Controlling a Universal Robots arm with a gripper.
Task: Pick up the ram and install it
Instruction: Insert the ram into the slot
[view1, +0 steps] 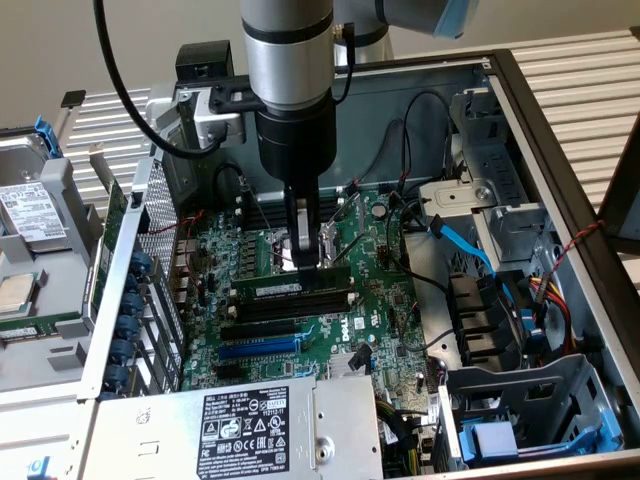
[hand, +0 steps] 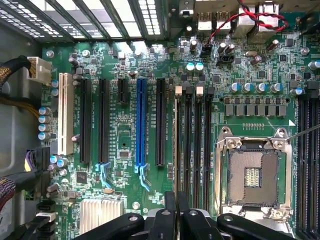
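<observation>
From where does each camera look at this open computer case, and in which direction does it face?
Exterior view: seems raised beside the open case, looks obliquely down at the green motherboard; the grey arm and black pincer show.
Wrist view: sits on the wrist, looks straight down past the pincer onto the motherboard.
Shared: the long blue plastic slot and the thin dark-green ram stick that the pincer grips.

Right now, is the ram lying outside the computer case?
No, the ram is inside the computer case, held by the jaws at the motherboard's black slots.
</observation>
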